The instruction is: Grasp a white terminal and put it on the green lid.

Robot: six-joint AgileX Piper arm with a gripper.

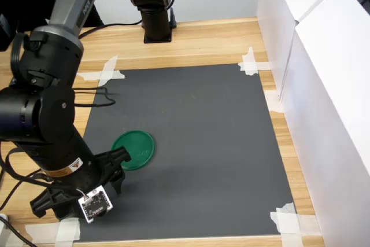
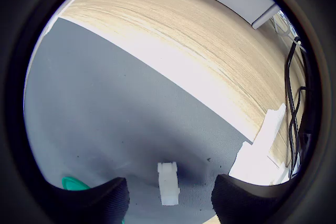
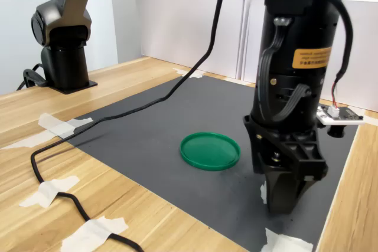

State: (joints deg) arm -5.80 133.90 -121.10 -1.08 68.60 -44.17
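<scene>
Wrist view: white terminal (image 2: 168,182) between fingers (image 2: 100,200).

In the second exterior view, the green lid (image 3: 210,150) lies flat on the dark mat (image 3: 147,140), with the gripper (image 3: 282,202) down at its four o'clock.

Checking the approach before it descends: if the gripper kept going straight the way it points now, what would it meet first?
Probably the white terminal: in the wrist view it lies on the dark mat between the fingers of the open gripper. The green lid sits off to the side, out of that line.
</scene>
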